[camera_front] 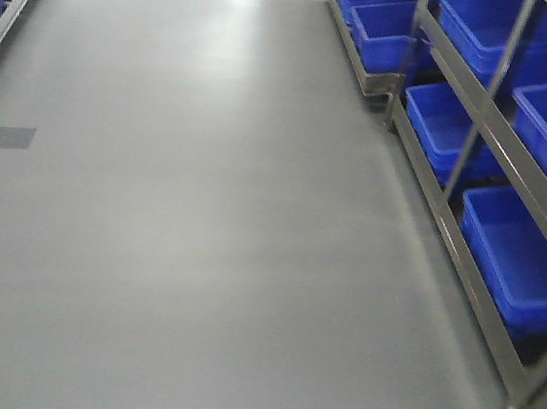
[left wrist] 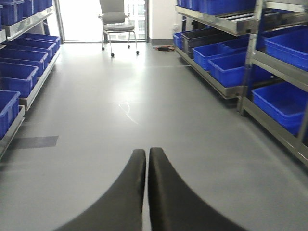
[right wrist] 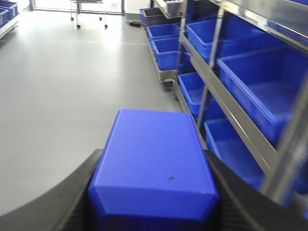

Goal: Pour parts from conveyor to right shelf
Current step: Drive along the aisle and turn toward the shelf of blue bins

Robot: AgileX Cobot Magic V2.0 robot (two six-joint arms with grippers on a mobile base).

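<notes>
Glossy pale-grey floor (left wrist: 159, 91), glare streak down the aisle. Grey wheeled office chair (left wrist: 117, 26) at far end, before bright glazed doorway (left wrist: 79, 19). Dark rectangular floor patch (left wrist: 36, 141) at left.

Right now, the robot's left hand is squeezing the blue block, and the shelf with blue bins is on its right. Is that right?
Not quite. The right gripper, not the left, squeezes the blue block, as the right wrist view shows. The left gripper is shut on nothing. The shelf with blue bins is indeed on the right.
</notes>
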